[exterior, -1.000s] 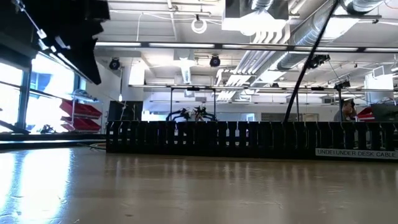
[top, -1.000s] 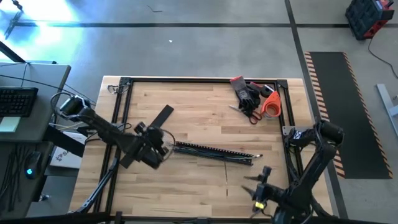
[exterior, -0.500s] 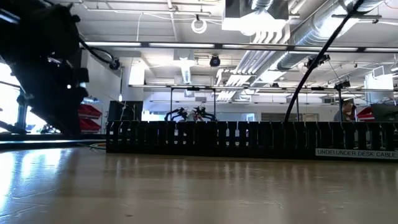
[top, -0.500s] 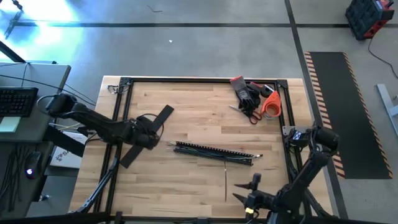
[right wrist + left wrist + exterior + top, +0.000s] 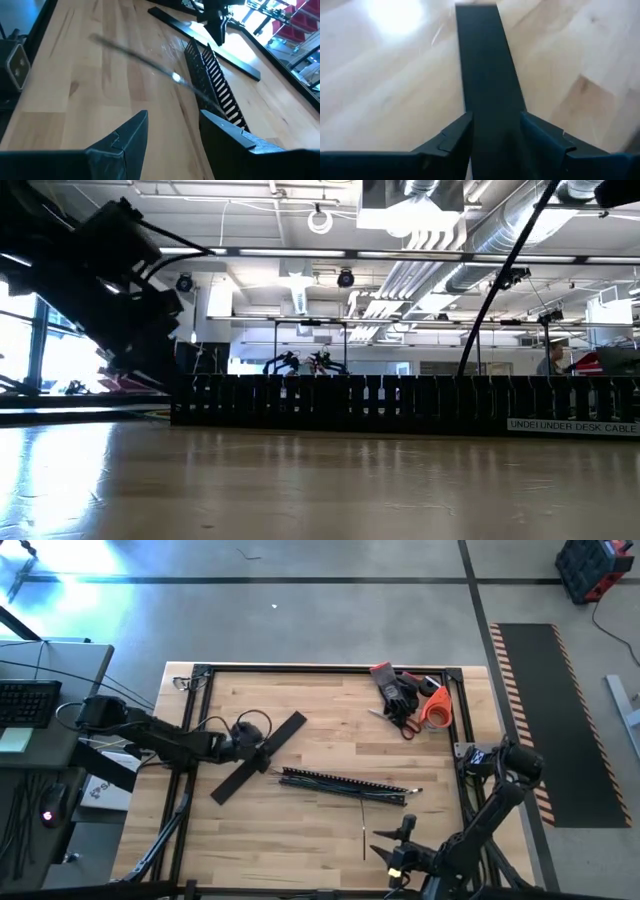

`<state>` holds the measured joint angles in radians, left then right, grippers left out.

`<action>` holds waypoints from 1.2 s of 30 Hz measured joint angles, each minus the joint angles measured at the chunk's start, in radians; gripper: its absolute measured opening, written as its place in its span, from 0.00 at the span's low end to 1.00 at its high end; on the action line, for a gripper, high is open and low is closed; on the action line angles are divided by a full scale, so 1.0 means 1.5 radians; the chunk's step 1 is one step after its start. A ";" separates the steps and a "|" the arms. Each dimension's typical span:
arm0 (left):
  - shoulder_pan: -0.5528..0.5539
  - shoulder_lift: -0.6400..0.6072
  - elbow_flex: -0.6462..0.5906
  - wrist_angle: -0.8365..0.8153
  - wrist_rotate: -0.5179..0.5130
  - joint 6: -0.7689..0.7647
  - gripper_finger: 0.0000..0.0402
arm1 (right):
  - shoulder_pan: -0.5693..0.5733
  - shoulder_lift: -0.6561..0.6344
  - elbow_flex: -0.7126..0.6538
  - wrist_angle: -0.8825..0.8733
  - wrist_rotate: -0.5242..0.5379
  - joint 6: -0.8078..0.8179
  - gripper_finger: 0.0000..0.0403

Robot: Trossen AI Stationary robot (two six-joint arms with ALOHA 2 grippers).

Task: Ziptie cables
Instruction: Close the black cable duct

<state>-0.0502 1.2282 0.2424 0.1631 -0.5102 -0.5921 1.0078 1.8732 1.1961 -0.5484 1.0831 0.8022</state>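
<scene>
My left gripper [image 5: 250,743] is over the table's left half, closing on a flat black strip [image 5: 285,732] that runs slantwise from near-left to far-right. To its right the black comb-toothed channel [image 5: 345,786] lies on the table with the thin cables [image 5: 330,780] along it. One thin pale wire [image 5: 362,835] trails from the channel toward the near edge and shows blurred in the right wrist view [image 5: 150,62]. My right gripper [image 5: 392,845] is open near the near edge, close beside that wire, touching nothing. My left gripper is closing on the flat black strip about its middle [image 5: 492,115], not yet pinched between the two fingers [image 5: 455,140], one on each long edge. The fingers come from the table's left and point along the strip. Whether the strip is lifted off the table, I cannot tell.
Dark gloves, scissors and an orange tape roll [image 5: 432,708] lie at the far right corner. A black metal frame [image 5: 300,669] borders the tabletop. A side desk with a keyboard [image 5: 25,705] stands to the left. Bare wood lies between the channel and the near edge.
My left gripper has come down near the channel's left end and is now closing on the strip. The strip has shifted toward the right and turned slightly. My right gripper has moved along the near edge toward the table's left.
</scene>
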 joint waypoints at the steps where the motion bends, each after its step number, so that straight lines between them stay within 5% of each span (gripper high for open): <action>1: 0.011 0.018 0.000 0.032 0.003 0.020 0.35 | -0.002 0.000 0.000 0.000 0.002 -0.001 0.40; 7: 0.066 0.153 0.055 0.154 0.076 0.134 0.30 | -0.024 0.000 0.000 0.001 -0.019 -0.016 0.40; 10: 0.064 0.179 0.128 0.034 0.124 0.181 0.29 | -0.037 0.000 0.000 0.000 -0.049 -0.017 0.40; 15: 0.057 0.203 0.196 -0.136 0.044 0.155 0.23 | -0.048 0.000 0.000 0.001 -0.065 -0.012 0.40; 22: 0.099 0.276 0.196 0.058 0.114 0.227 0.10 | -0.048 0.000 0.000 0.016 -0.065 -0.014 0.40; 29: 0.113 0.395 0.251 0.366 0.302 0.362 0.02 | -0.058 0.000 0.000 0.017 -0.064 -0.043 0.40; 36: 0.071 0.333 0.397 0.197 0.255 0.460 0.01 | -0.112 -0.035 0.000 -0.019 -0.067 -0.080 0.40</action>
<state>0.0562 1.7281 0.8373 0.4582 -0.1278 0.0979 0.8405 1.8206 1.1961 -0.5771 0.9824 0.6829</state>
